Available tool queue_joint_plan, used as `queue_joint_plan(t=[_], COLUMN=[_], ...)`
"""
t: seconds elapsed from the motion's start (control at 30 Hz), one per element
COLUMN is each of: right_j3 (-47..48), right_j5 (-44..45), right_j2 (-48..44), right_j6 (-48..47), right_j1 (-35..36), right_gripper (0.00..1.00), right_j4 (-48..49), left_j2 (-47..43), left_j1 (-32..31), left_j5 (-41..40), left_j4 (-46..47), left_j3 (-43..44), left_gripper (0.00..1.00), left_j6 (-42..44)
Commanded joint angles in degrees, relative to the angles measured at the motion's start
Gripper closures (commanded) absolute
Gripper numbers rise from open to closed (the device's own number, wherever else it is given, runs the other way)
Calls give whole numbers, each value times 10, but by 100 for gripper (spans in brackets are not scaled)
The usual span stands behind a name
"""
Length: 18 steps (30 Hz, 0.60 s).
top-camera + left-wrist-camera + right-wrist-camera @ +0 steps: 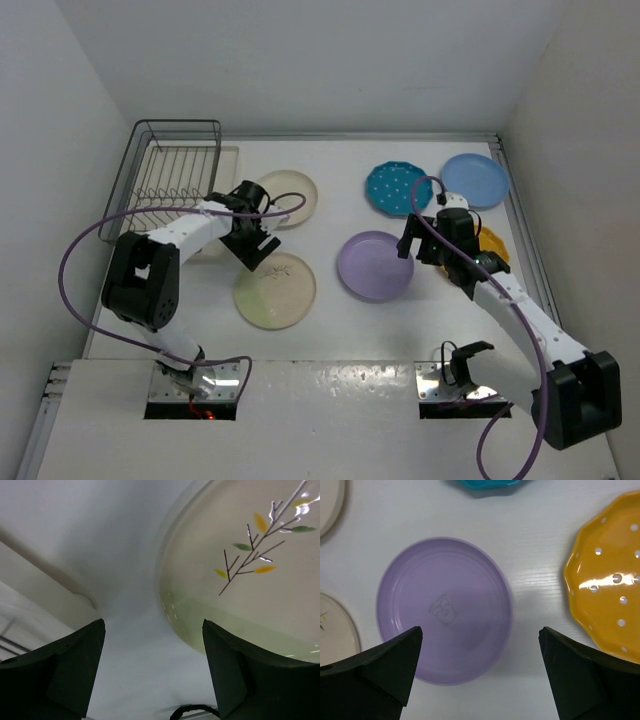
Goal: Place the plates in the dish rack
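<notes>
Glazed sprig plate (250,580): stiff, slick, likely brittle; take by near rim. Left gripper (153,630) spread wide, empty; right gripper (481,635) likewise.

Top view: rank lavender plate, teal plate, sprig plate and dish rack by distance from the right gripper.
1. lavender plate, just below the right gripper
2. teal plate, behind it
3. sprig plate, left of centre
4. dish rack, far-left corner

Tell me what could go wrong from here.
1. The left gripper is open at the edge of the sprig plate, which lies flat on the table; a rim pinch may just shove it.
2. The right gripper hangs open above the lavender plate, with the orange plate close alongside; descending, a finger might clip it.
</notes>
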Motion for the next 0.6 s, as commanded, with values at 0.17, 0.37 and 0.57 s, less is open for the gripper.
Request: queue_joint_plan(t=[0.17, 0.37, 0.57], right_j3=[43, 23, 20], right_j5=[-40, -26, -11], right_j2=[23, -10, -40], right_j6=[4, 3, -6], right_j1=[-4, -2, -6], right_gripper=[0, 0, 0], right_j4=[13, 15, 8], left_j2=[35, 86, 106], left_j1=[36, 64, 64], left_j5=[126, 117, 150], left_j4=[65, 83, 69], left_j3=[-52, -64, -58], left_gripper=[18, 41, 100], left_j6=[14, 28, 22])
